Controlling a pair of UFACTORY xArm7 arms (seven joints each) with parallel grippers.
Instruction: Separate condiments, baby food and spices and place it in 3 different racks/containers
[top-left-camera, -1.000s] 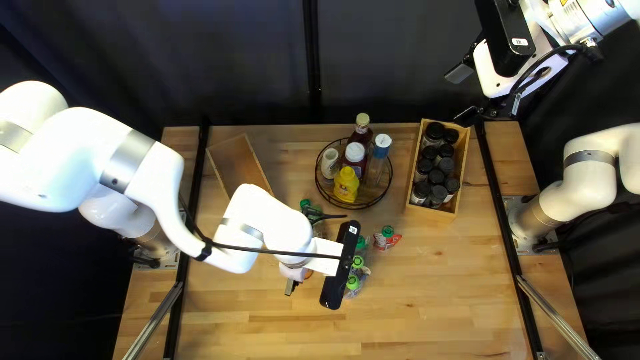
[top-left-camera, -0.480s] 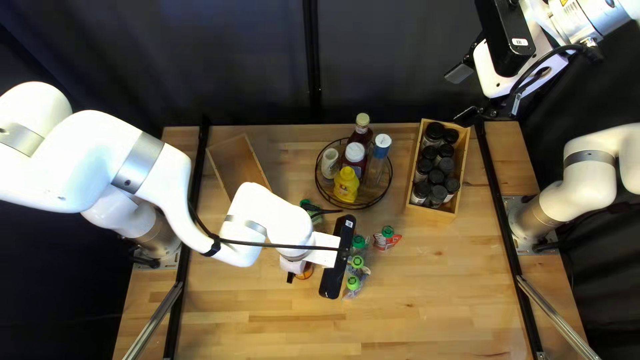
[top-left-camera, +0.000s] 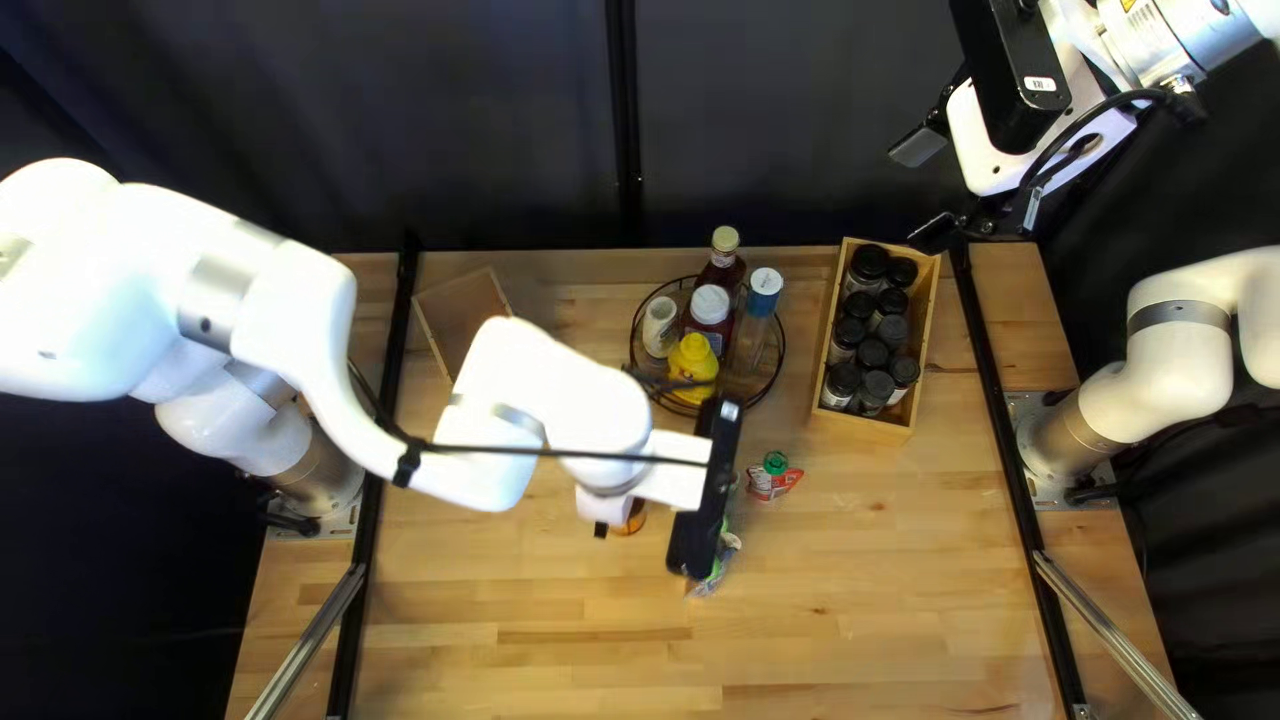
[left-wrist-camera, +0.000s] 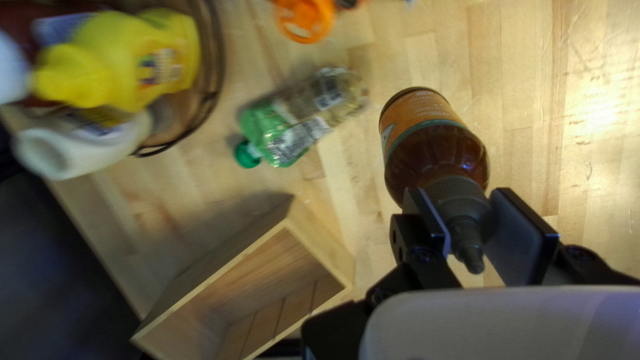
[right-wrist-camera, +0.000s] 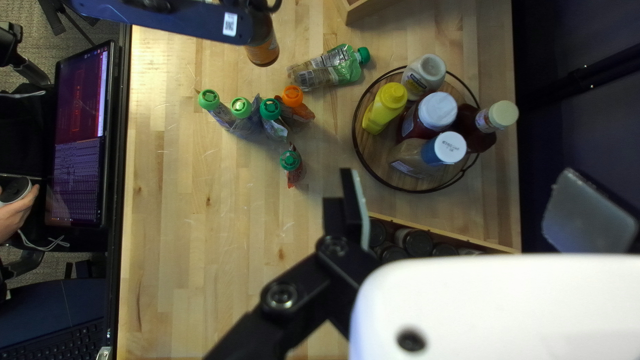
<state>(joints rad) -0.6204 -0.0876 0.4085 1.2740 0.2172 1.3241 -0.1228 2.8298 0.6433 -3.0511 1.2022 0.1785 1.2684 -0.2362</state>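
My left gripper [top-left-camera: 603, 515] holds the brown sauce bottle [top-left-camera: 628, 518] over the table. In the left wrist view, both fingers of the left gripper [left-wrist-camera: 470, 223] press the dark nozzle cap of the bottle [left-wrist-camera: 433, 143]. My right gripper [top-left-camera: 924, 187] hangs raised at the far right corner; in its own view the right gripper [right-wrist-camera: 463, 190] stands open, nothing between its fingers. A green pouch [right-wrist-camera: 327, 67] lies flat. Several capped pouches [right-wrist-camera: 247, 120] stand grouped, one red pouch [top-left-camera: 771, 480] apart. Condiment bottles [top-left-camera: 694, 367] fill the round rack [top-left-camera: 714, 412]; spice jars [top-left-camera: 874, 354] fill a wooden box [top-left-camera: 875, 424].
A second wooden box [top-left-camera: 464, 323] sits at the far left of the table, in the top left view. The left wrist camera housing [top-left-camera: 703, 491] hangs over some pouches. A person's hand [right-wrist-camera: 17, 210] and a laptop screen [right-wrist-camera: 80, 133] are beyond the near edge.
My left arm has shifted toward the far edge and slightly right, and the brown bottle has moved with it. The right arm stays still.
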